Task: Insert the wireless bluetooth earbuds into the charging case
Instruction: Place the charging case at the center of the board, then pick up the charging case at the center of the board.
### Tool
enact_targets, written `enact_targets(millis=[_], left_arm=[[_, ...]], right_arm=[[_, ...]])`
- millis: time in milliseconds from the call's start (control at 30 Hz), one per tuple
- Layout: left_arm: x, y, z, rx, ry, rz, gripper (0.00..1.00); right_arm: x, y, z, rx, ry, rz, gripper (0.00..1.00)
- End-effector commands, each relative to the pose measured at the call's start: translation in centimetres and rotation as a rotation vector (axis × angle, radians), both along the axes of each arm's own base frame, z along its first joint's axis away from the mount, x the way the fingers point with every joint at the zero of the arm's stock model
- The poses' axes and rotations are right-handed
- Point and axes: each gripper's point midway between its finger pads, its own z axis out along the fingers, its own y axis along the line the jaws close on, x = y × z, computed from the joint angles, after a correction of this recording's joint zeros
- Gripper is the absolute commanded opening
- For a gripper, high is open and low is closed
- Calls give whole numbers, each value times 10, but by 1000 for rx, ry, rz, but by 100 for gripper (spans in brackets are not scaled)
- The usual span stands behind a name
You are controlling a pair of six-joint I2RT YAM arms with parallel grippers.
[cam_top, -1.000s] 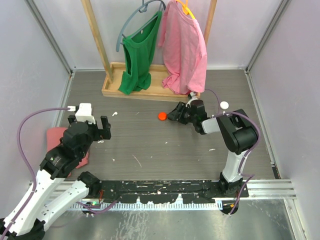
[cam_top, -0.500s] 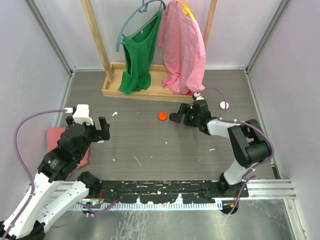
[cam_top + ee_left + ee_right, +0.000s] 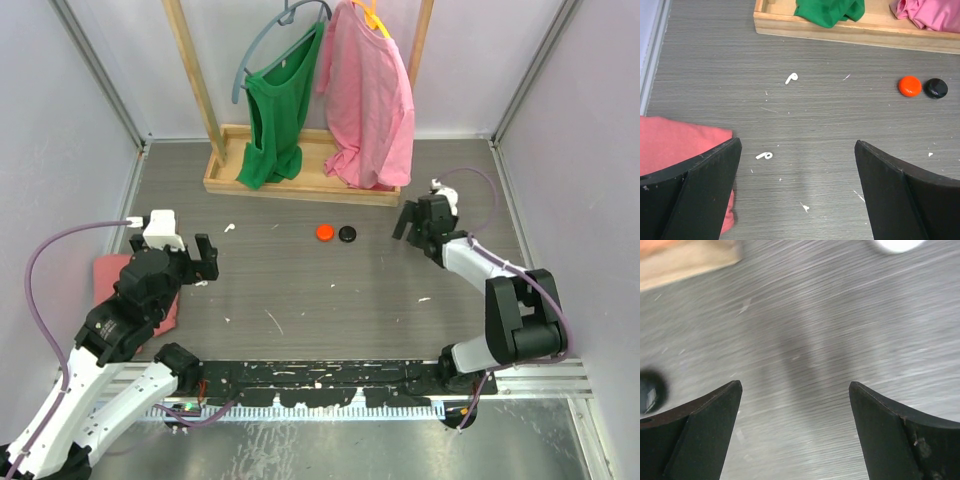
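- The left arm waits and the right arm moves over the tabletop (image 3: 300,290), both with nothing in hand. The left pincer (image 3: 797,150) and the right pincer (image 3: 795,387) each stand wide open, with bare wood grain between the jaws.
- The orange round case lies near the middle of the tabletop, with the black round case just beside it at its 3 o'clock.
- The white round case shows only as a blurred sliver at 1 o'clock in the right wrist view. It is cut off by the frame edge.
- I find more than one charging case in view. My main worry is picking up an earbud and not knowing which case to seat it in.
- These cases are small and domed. In my judgement an off-centre pinch could squirt one out sideways, and the pair at the centre could knock each other away.
- Two white earbuds (image 3: 791,78) (image 3: 764,155) lie at 11 and 7 o'clock in the left wrist view. White flecks lie around them, and I could easily chase the wrong one.
- The wooden tray (image 3: 290,190) lies at 12 o'clock, with a green top (image 3: 275,120) and a pink top (image 3: 370,100) hanging into it. The pink hem hangs near the right arm and could snag it.
- A pink cloth (image 3: 675,145) lies at 9 o'clock beside the left pincer.
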Motion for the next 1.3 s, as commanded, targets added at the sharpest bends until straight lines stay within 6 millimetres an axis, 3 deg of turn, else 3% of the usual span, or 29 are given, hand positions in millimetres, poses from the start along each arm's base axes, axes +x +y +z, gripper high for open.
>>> enact_targets(millis=[0,200,300,633,967,1267], left_arm=[[3,3,8,-37,-32,31,98],[3,1,7,-49,-29,22,98],[3,-2,6,-56,-25,8,98],[7,-5,0,-66,3,3,98],[12,-11,-7,-76,36,-17,98],[13,-14,-9,-80,45,-31,98]], right_arm=[[15,-68,25,-79,-70,-207,94],[43,-118,36,-111,-141,-309,91],[62,-133,37,-147,-148,-305,88],[121,-136,16,-164,-82,-170,85],[138,-131,7,-208,-37,115,84],[143,-130,-7,-90,-30,250,84]])
